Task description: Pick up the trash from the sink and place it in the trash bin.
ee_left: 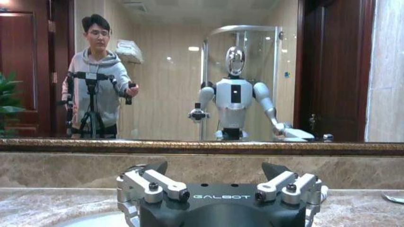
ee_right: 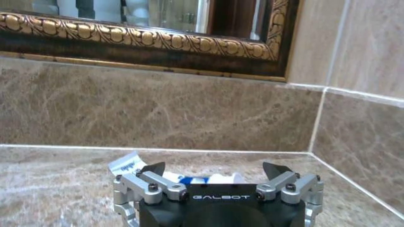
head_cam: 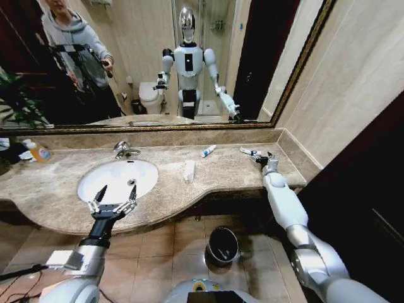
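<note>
Marble counter point(head_cam: 57, 189): both jaws agape, empty; right gripper point(head_cam: 264, 158) perhaps touching a white tube point(head_cam: 250, 151).

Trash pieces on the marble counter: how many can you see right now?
3. A white flat packet lies right of the sink; a white tube sits near the back wall; another white tube lies at the right claw. More may be hidden.

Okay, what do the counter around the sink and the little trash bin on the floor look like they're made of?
The counter looks like polished brown marble or a similar stone: pale veins run through it and it has a soft sheen. The sink set in it looks like glossy white ceramic. The trash bin appears to be dark plastic or painted metal with a shiny metal rim; which one is unclear.
</note>
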